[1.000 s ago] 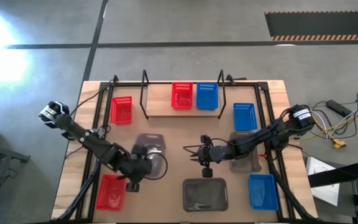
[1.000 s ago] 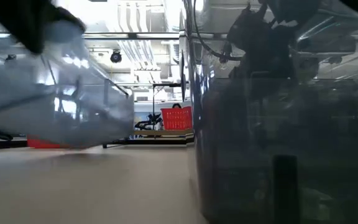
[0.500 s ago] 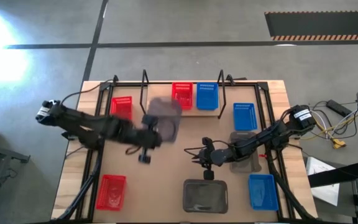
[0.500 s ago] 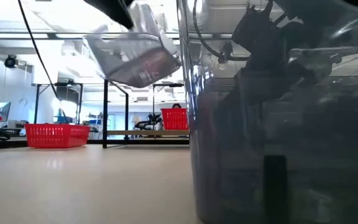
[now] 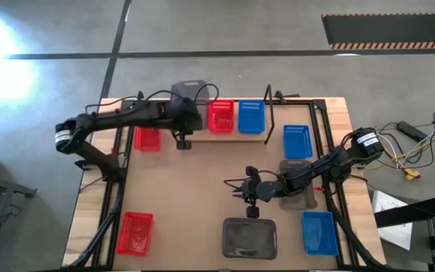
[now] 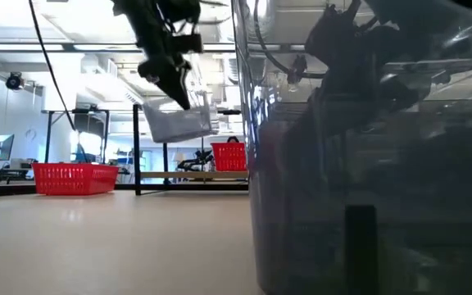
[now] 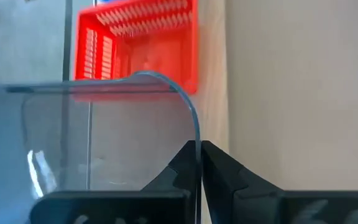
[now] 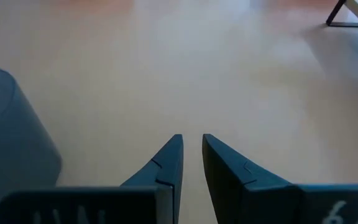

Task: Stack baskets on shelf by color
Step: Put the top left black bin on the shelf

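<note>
My left gripper [image 5: 181, 121] is shut on a translucent grey basket [image 5: 189, 94] and holds it in the air over the left end of the shelf [image 5: 202, 132], a wooden plank in a black wire frame. A red basket [image 5: 220, 115] and a blue basket [image 5: 251, 117] stand side by side on that plank. In the low view the grey basket [image 6: 179, 123] hangs above shelf height. My right gripper [image 5: 236, 190] hovers low over the middle of the table, its fingers a narrow gap apart, holding nothing. My left gripper pinches one side wall of the grey basket at its rim [image 7: 196, 148], with one finger inside the basket and one outside. The basket is lifted clear and hangs tilted below the fingers [image 6: 170, 82], which slant down from above.
Loose baskets stand on the table: red [image 5: 148, 137] left of the shelf, red [image 5: 136, 232] near left, blue [image 5: 298, 141] and blue [image 5: 318, 230] on the right, grey [image 5: 249, 236] near the middle, grey [image 5: 297, 193] under the right arm. Bare wood lies between them.
My left arm has swung the grey basket up from the table's near left part toward the far edge, ending over the shelf's left end. The basket stays in the shut fingers and has turned on the way. My right arm has kept almost still.
</note>
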